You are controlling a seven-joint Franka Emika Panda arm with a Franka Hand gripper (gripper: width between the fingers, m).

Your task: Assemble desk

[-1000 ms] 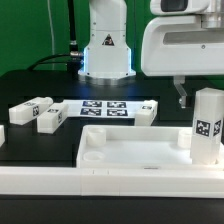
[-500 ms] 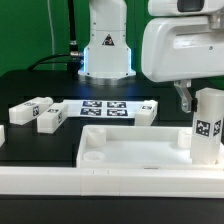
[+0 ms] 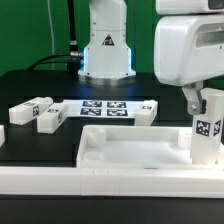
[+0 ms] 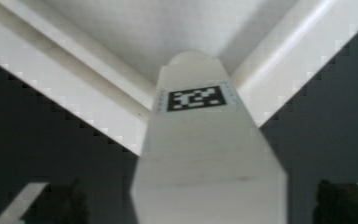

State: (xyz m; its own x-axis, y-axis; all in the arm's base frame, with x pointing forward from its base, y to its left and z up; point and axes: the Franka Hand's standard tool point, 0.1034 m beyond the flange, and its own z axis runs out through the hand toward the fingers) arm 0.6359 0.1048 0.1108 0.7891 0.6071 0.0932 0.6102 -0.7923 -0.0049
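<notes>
While the hand [image 3: 196, 103] gapes, one leg [image 3: 207, 128] stands upright

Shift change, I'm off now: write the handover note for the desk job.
gripper: open, fingers either side of the upright leg, near its top, not clamped.
slab: lies flat, rim up.
upright leg: stands in the slab's corner at the exterior view's right; cannot tell if it is fully seated.
loose legs: two at the exterior view's left, one beside the marker board.
Done: one leg stood in place.
Left: secure it, then fit the other three.
</notes>
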